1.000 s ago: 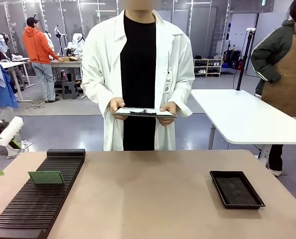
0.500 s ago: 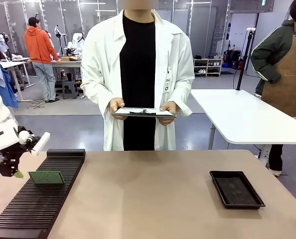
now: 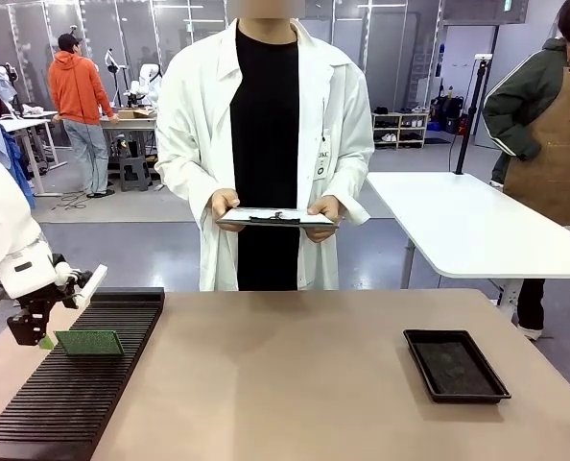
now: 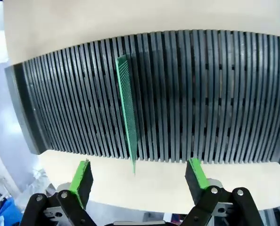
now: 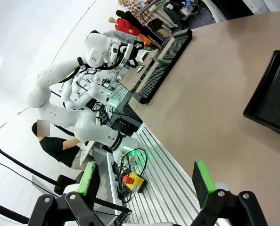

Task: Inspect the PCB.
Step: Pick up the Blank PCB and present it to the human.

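L gripper (image 4: 139, 174) wide open, empty, just beside PCB (image 4: 127, 113) standing in slotted rack (image 4: 215, 94) | R gripper (image 5: 145, 178) wide open, empty

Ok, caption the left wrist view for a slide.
Open left gripper lined up with the PCB standing on edge in the black slotted rack.
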`<state>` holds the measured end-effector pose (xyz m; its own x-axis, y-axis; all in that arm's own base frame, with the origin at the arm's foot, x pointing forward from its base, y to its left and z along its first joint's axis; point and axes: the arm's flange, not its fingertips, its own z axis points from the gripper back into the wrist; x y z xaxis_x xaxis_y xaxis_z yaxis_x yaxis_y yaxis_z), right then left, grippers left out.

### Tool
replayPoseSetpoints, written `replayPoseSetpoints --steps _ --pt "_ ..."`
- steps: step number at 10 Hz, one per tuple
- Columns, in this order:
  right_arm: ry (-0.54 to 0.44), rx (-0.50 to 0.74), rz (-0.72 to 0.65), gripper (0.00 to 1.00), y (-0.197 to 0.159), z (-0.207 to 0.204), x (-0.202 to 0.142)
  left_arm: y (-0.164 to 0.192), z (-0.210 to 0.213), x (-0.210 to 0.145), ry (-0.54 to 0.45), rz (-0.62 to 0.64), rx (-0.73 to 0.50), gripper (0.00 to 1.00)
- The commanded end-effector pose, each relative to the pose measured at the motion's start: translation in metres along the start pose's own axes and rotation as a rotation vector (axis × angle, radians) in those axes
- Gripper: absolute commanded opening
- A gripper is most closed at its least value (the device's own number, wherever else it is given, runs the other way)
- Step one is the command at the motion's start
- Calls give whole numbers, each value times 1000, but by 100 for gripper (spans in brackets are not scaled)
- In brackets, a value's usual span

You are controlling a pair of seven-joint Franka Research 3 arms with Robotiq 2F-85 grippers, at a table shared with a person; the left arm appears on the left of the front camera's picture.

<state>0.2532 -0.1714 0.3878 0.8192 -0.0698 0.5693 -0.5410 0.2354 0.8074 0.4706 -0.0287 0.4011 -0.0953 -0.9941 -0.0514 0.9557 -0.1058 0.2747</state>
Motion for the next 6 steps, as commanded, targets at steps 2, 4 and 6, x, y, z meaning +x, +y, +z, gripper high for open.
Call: replayPoseSetpoints --steps 2,4,6 --pt "-10 8 18 100 1 1 3 14 -24 -1 4 31 -19 100" --pt "-10 8 18 100 1 1 3 21 -43 -2 -8 33 -29 100" --pt "-10 8 18 100 1 1 3 25 -54 -2 -39 37 -56 93"
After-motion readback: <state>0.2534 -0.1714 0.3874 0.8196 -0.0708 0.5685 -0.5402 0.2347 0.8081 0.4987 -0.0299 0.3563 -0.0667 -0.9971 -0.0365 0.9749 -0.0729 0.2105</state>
